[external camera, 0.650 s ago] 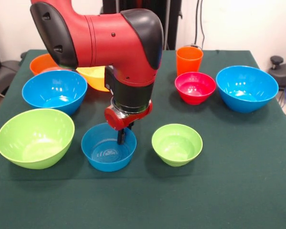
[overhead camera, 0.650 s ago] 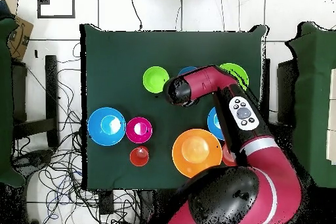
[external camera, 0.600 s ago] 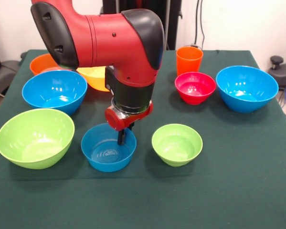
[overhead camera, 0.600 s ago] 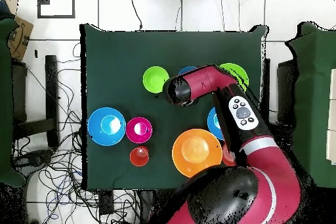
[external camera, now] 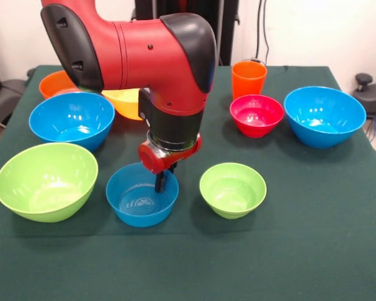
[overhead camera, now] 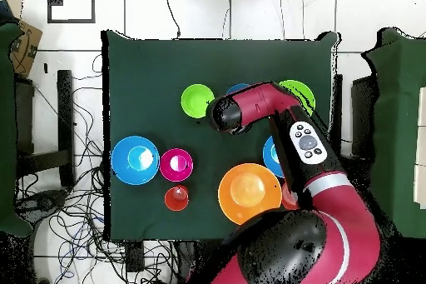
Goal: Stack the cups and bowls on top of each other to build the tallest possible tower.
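My gripper (external camera: 161, 182) reaches down into the small blue bowl (external camera: 137, 202) at the table's front, its dark fingers closed inside the bowl near its far right wall. The bowl rests on the cloth. A small green bowl (external camera: 232, 189) sits to its right and a large lime bowl (external camera: 46, 180) to its left. Farther back are a blue bowl (external camera: 71, 120), a yellow bowl (external camera: 123, 101) partly behind the arm, an orange bowl (external camera: 54, 83), a red-pink bowl (external camera: 257, 115), an orange cup (external camera: 249, 78) and another blue bowl (external camera: 324, 116). No yellow-green cup or tower shows.
The green cloth table (external camera: 313, 238) has open room along its front edge. In the overhead view the arm (overhead camera: 274, 110) covers the small blue bowl and part of a blue bowl (overhead camera: 270, 154). Cables lie on the floor around the table.
The gripper and the small blue bowl have not visibly moved in the front view. Nothing else has moved either.
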{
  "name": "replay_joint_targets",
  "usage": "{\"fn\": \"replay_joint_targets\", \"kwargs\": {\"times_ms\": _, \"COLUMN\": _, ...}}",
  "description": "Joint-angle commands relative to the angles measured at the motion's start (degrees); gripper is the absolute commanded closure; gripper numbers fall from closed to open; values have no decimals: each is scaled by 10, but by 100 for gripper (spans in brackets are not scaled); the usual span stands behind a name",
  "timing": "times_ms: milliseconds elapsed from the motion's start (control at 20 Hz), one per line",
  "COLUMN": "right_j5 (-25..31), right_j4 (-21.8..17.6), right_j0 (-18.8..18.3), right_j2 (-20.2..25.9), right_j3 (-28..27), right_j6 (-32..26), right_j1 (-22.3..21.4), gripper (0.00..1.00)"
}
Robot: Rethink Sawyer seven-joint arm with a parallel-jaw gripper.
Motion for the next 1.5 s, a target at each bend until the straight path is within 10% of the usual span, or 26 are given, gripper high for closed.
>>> {"fn": "replay_joint_targets", "kwargs": {"times_ms": 50, "right_j5": -49, "right_j4": -33, "right_j0": 8, "right_j2": -19, "right_j3": -17, "right_j6": -48, "right_j1": 59, "gripper": 100}}
{"fn": "replay_joint_targets", "kwargs": {"times_ms": 1500, "right_j5": -81, "right_j4": -5, "right_j0": 61, "right_j2": -85, "right_j3": 100, "right_j6": 44, "right_j1": -88, "gripper": 100}}
